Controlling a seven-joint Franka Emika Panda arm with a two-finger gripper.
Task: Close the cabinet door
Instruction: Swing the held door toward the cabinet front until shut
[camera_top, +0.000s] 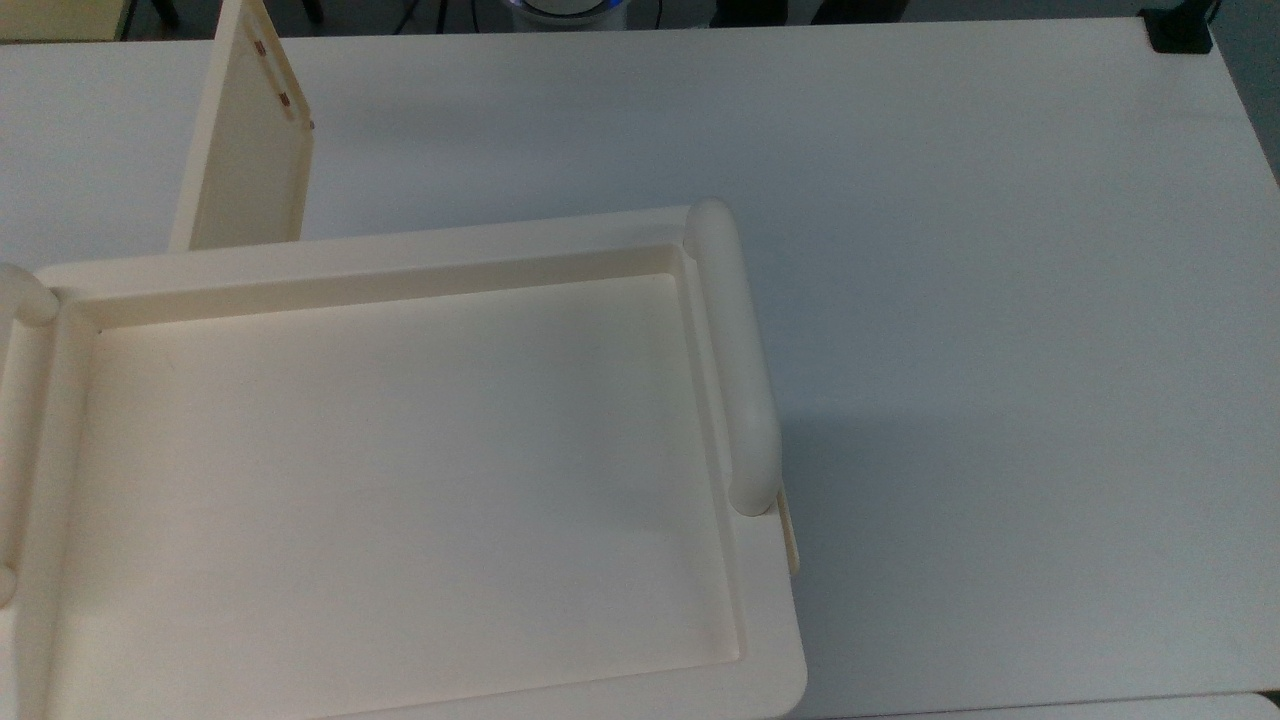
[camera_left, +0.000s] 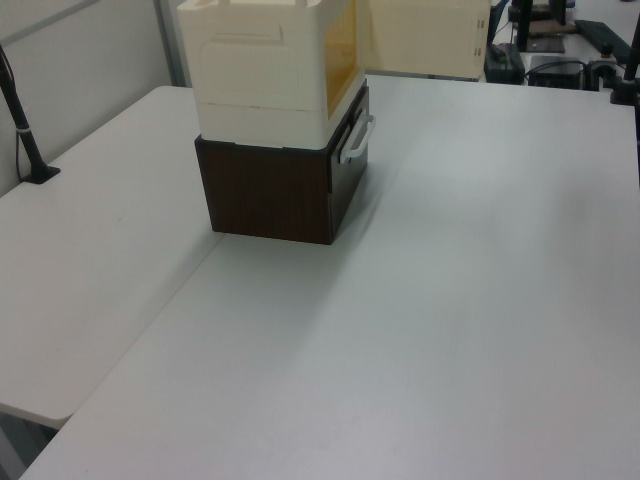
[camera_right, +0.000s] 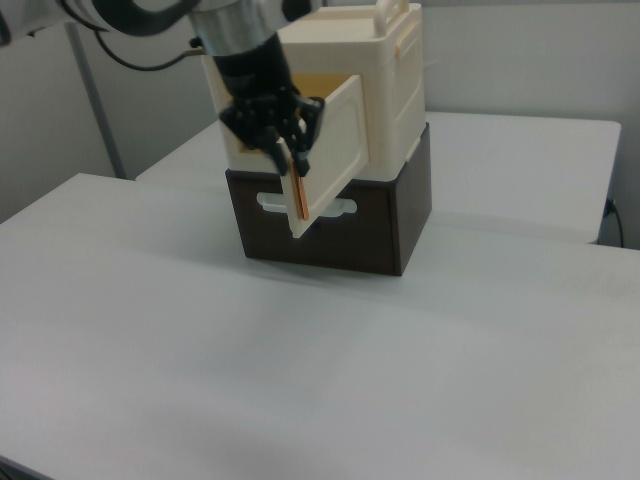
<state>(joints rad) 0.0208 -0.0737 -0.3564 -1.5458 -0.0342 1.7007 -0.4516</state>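
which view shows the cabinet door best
The right view: the cabinet door shows its whole face, swung open, with the pincer at its free edge. The top view shows the door steeply foreshortened; the left view shows part of the panel behind the cabinet.
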